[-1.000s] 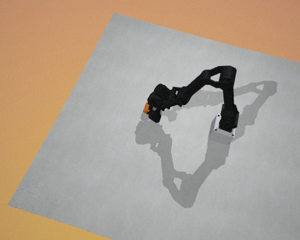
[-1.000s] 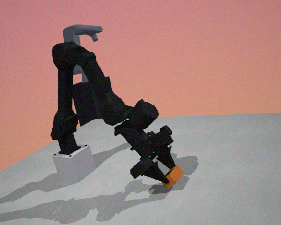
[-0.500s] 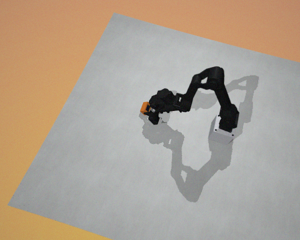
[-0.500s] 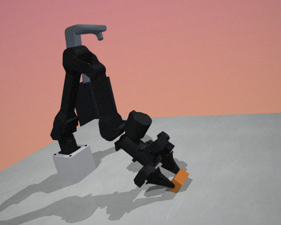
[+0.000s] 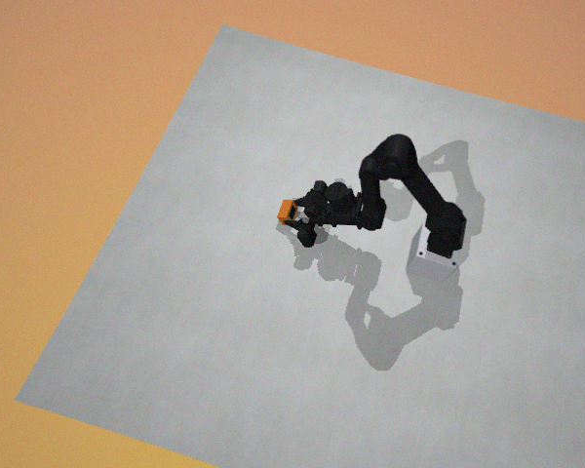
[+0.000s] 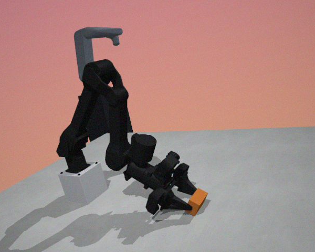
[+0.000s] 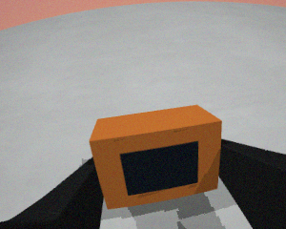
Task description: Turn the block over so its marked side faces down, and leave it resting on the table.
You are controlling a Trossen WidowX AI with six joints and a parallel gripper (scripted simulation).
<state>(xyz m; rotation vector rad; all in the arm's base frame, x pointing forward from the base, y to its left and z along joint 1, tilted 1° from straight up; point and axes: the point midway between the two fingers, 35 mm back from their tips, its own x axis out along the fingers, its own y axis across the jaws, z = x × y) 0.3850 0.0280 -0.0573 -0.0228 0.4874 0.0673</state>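
The orange block [image 5: 285, 212] [image 6: 198, 199] [image 7: 157, 125] is held between the two black fingers of my gripper [image 5: 290, 212] [image 6: 193, 200] [image 7: 156, 155], which is shut on it. Its dark marked side [image 5: 292, 212] [image 7: 161, 168] faces back toward the gripper's palm; this side is hidden in the exterior view. The gripper slants forward and down, so the block is tilted. The block is low over the grey table [image 5: 156, 302] [image 6: 274, 176] [image 7: 48, 95]. I cannot tell whether its lower edge touches the table.
The arm's pale base block [image 5: 434, 266] [image 6: 84, 185] stands on the table behind the gripper. In the exterior view a grey hooked post [image 6: 83, 51] and a dark box [image 6: 99, 119] stand behind the arm. Arm shadows lie across the table.
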